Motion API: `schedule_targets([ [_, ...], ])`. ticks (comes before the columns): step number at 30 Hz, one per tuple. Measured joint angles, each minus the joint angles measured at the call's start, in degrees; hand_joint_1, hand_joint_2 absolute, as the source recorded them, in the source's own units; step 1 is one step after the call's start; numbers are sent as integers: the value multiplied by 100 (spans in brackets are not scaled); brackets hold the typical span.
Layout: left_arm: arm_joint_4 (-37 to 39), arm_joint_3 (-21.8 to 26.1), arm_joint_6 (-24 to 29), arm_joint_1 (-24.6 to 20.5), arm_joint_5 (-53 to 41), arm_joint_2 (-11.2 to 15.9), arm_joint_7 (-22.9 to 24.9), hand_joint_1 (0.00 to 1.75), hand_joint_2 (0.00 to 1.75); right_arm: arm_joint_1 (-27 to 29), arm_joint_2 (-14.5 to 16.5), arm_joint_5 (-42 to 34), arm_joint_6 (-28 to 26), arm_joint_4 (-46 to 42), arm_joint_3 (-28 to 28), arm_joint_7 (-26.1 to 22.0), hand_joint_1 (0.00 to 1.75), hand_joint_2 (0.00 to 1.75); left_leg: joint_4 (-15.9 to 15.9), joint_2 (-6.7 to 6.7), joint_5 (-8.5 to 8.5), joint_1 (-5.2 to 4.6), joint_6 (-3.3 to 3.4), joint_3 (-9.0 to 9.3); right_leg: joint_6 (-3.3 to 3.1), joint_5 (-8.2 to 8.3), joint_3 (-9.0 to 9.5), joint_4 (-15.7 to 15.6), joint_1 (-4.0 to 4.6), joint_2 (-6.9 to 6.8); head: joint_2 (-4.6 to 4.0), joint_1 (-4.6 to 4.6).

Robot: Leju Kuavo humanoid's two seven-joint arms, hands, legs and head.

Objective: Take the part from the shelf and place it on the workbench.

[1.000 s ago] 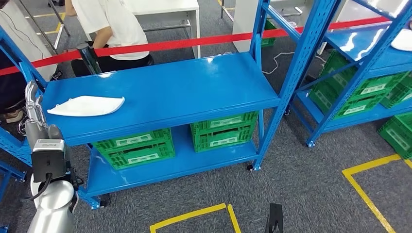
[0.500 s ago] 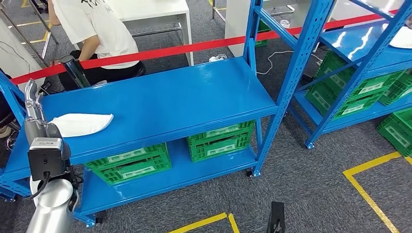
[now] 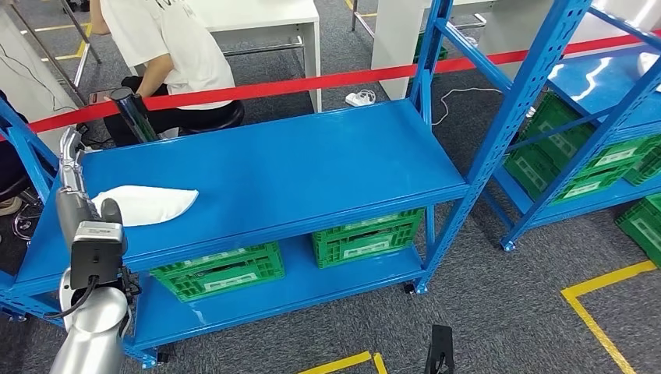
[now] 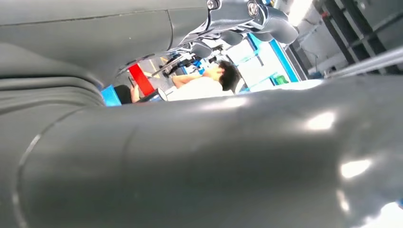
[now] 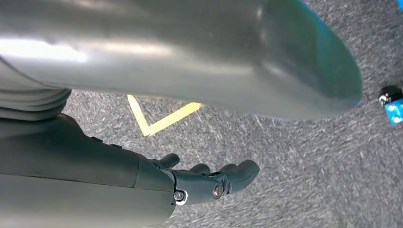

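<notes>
The white curved part [image 3: 152, 204] lies flat on the left end of the blue shelf [image 3: 296, 164]. My left hand [image 3: 74, 191] stands raised at the shelf's left front edge, fingers pointing up, and covers the part's left tip in the head view. It holds nothing. In the left wrist view my left hand [image 4: 190, 156] looms large, with its thick thumb in the foreground and its dark fingers [image 4: 237, 14] spread beyond. My right hand [image 5: 199, 183] hangs low over the grey carpet with loosely extended fingers, holding nothing.
Green crates [image 3: 366, 238] sit on the lower shelf. A blue upright post [image 3: 507, 132] and a second rack [image 3: 592, 86] stand to the right. Red barrier tape [image 3: 312, 82] runs behind the shelf, with a seated person [image 3: 175, 47] beyond. Yellow floor tape [image 3: 608, 284] marks the carpet.
The whole picture has shifted, so the camera moved. The part now lies partly behind my raised left hand, where a second ago it showed whole beside it.
</notes>
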Motion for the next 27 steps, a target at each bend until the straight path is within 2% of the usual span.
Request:
schedule_targets([
  [2, 50, -62, -402, -2, -35, 18, 92, 0, 175, -3, 0, -3, 62, 2, -1, 2, 0, 0, 28, -4, -20, -20, -80, 16, -104, -24, 28, -75, 11, 4, 0, -2],
  [4, 96, -126, -833, 0, -33, 44, 112, 0, 175, 2, 1, -8, 132, 2, -1, -10, 0, 0, 78, -2, -55, -19, -146, 23, -184, 29, 83, -78, -2, 14, 0, -5],
  [5, 119, -156, -956, -3, -33, 54, 98, 0, 175, 0, 0, -7, 154, 2, -1, -17, 0, 0, 190, 1, -131, -15, -171, -30, -213, 30, 108, -80, -8, 16, 0, -15],
  [6, 139, -185, -1029, -5, -33, 59, 85, 0, 175, -4, -1, -7, 169, 2, -2, -22, 0, 0, 417, 5, -261, -7, -196, -151, -237, 28, 127, -83, -12, 20, 0, -25],
  [8, 185, -227, -1076, 6, -33, 63, 72, 0, 175, -8, -2, -5, 182, 2, -3, -25, 0, 0, 1127, 11, -578, 3, -233, -549, -265, 7, 136, -84, -6, 22, 0, -42],
  [9, 210, -242, -1104, 20, -36, 68, 68, 0, 175, -6, -2, -6, 187, 2, -3, -24, 0, 0, 1437, 11, -680, 5, -238, -748, -274, -4, 139, -83, 0, 23, 0, -41],
  [10, 237, -262, -1155, 33, -44, 72, 61, 0, 175, -3, -2, -10, 188, 2, -4, -23, 0, 0, 1578, 10, -680, 4, -228, -868, -280, -16, 146, -83, 8, 24, 0, -42],
  [11, 265, -293, -1236, 38, -57, 73, 52, 0, 175, -1, -2, -17, 186, 2, -6, -23, 0, 0, 1510, 10, -572, 1, -202, -884, -281, -28, 161, -82, 18, 26, 0, -42],
  [12, 299, -341, -1341, 30, -75, 65, 38, 0, 175, 0, -2, -31, 177, 2, -10, -25, 0, 0, 1224, 9, -363, -7, -161, -787, -281, -41, 183, -82, 29, 28, 0, -42],
  [13, 343, -398, -1441, 9, -92, 43, 20, 0, 175, -2, -1, -50, 164, 2, -14, -27, 0, 0, 816, 10, -112, -24, -106, -621, -278, -55, 206, -83, 37, 29, 0, -42],
  [14, 405, -461, -1513, -20, -105, 10, 0, 0, 175, -6, 2, -67, 150, 2, -20, -29, 0, 0, 449, 13, 40, -48, -63, -472, -269, -67, 224, -83, 47, 28, 0, -41],
  [15, 478, -522, -1557, -53, -113, -34, -21, 0, 175, -12, 4, -80, 137, 3, -27, -30, 0, 0, 185, 15, 98, -72, -32, -363, -252, -78, 228, -84, 50, 26, 0, -41],
  [16, 547, -575, -1574, -80, -117, -74, -37, 0, 175, -17, 5, -89, 131, 3, -36, -30, 0, 0, 48, 18, 120, -93, -8, -303, -227, -87, 225, -84, 49, 24, 0, -40],
  [17, 608, -619, -1579, -97, -120, -108, -49, 0, 175, -20, 6, -94, 127, 4, -45, -30, 0, 0, 19, 18, 116, -96, -29, -286, -217, -103, 223, -77, 60, 22, 0, -37],
  [20, 756, -723, -1616, -149, -156, -176, -83, 0, 175, -15, 5, -105, 98, 4, -73, -8, 0, 0, -6, 14, 247, -87, -72, -251, -245, -112, 234, -78, 71, 23, 0, -31],
  [24, 988, -880, -1581, -210, -225, -263, -145, 0, 175, -20, 9, -34, -21, 4, -87, 131, 0, 0, -5, 9, 218, -100, -12, -240, -188, -105, 284, -143, 62, 19, 0, -30],
  [27, 1114, -907, -1545, -210, -222, -274, -149, 0, 175, -12, -3, 12, -69, 4, -93, 21, 0, 0, -5, 10, 205, -101, 15, -230, -160, -101, 306, -168, 60, 19, 0, -31],
])
